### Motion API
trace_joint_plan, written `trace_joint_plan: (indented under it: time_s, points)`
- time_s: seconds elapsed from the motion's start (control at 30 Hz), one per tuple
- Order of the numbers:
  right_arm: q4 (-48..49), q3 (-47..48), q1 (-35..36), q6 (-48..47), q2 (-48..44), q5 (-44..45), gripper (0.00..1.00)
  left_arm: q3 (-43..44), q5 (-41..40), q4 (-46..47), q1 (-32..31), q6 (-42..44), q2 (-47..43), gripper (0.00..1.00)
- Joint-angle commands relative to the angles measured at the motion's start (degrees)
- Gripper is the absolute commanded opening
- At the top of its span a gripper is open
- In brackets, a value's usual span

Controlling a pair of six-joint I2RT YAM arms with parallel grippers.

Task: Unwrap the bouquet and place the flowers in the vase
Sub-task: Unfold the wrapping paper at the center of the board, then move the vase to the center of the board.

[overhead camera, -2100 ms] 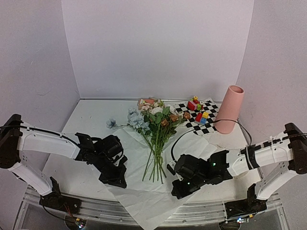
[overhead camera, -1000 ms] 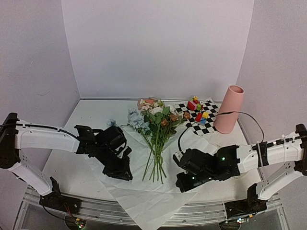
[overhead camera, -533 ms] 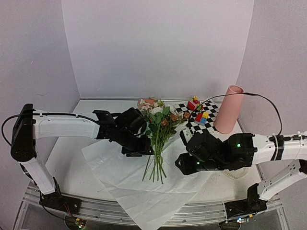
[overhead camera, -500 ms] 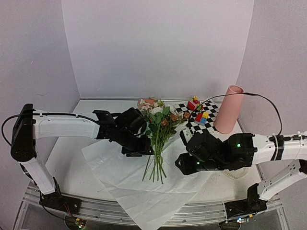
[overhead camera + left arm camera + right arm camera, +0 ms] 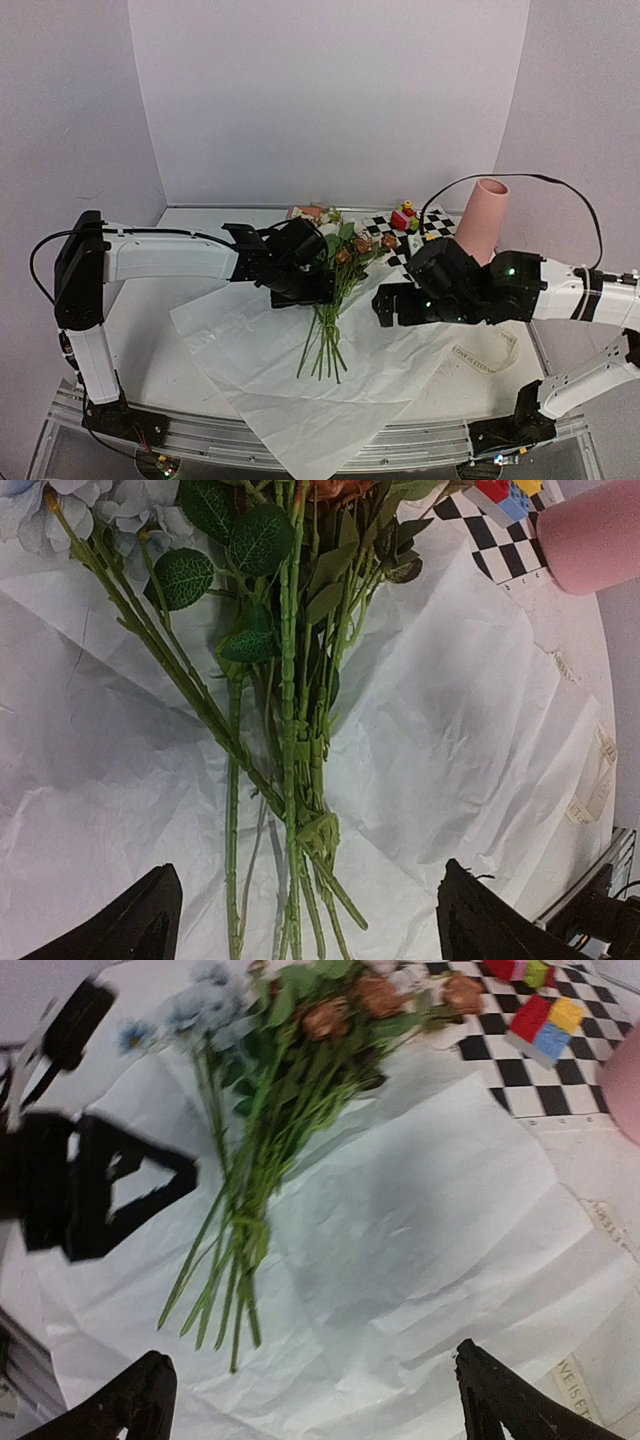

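"Left hand [image 5: 312, 932] gaping wide, nothing gripped. It hovers right over the stems, which run up between its fingers in the wrist view."

"And the right hand [image 5: 320, 1400]?"

"Just as wide and empty too, over bare paper to the right of the stems, not touching them."

"How do the flowers [image 5: 345, 255] look?"

"Peach, cream and pale blue blooms fanned toward the far side, thin green stems bunched toward the near edge, dark leaves halfway up. They lie on a creased white paper sheet [image 5: 270, 370] spread flat on the worktop [image 5: 170, 250]."

"Any writing?"

"A printed strip [image 5: 578, 1385] just beside the paper's right edge — the letters are cut off, and I can't read a whole word."

"The vase [image 5: 483, 222]?"

"Matte pink and tall, standing at the far right beside a checkered mat [image 5: 560, 1070] with toy blocks [image 5: 545, 1025] — behind the right arm, well apart from the flowers."
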Motion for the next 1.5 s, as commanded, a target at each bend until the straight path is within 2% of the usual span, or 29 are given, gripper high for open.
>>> trace_joint_plan:
  time_s: [0.0,0.17,0.33,0.43,0.67,0.87,1.07,1.33,1.47]
  points:
    - [-3.4,1.9,-9.4,-4.2,-3.4,-0.2,0.98,3.4,-1.9,0.8,0.7,2.3,2.2,0.83]
    - [-7.7,8.7,-17.3,-8.7,-0.8,0.4,0.98,5.7,0.8,1.1,2.1,3.3,5.2,0.63]
    - [-12.5,18.5,-24.2,-13.0,2.1,1.0,0.98,7.7,2.8,1.1,3.8,3.5,8.0,0.54]
    - [-13.2,24.3,-30.0,-17.2,3.7,-1.6,0.98,9.1,4.6,1.2,4.6,4.3,9.8,0.5]
    - [-18.0,41.8,-43.6,-25.0,14.0,-14.4,0.9,10.6,7.6,1.2,5.5,6.1,11.0,0.5]
    - [-26.7,59.3,-47.3,-28.1,26.2,-14.8,0.8,10.4,10.2,1.1,6.1,7.4,11.2,0.49]
    - [-30.6,71.5,-51.3,-28.4,34.3,-17.4,0.69,9.9,12.1,1.1,6.3,7.9,11.2,0.49]
    - [-32.1,75.7,-53.6,-28.1,39.1,-16.0,0.57,9.5,13.1,1.1,6.9,8.9,10.6,0.49]
    - [-32.2,75.0,-53.9,-28.2,40.3,-15.3,0.55,8.3,13.6,1.1,7.7,9.2,9.9,0.49]
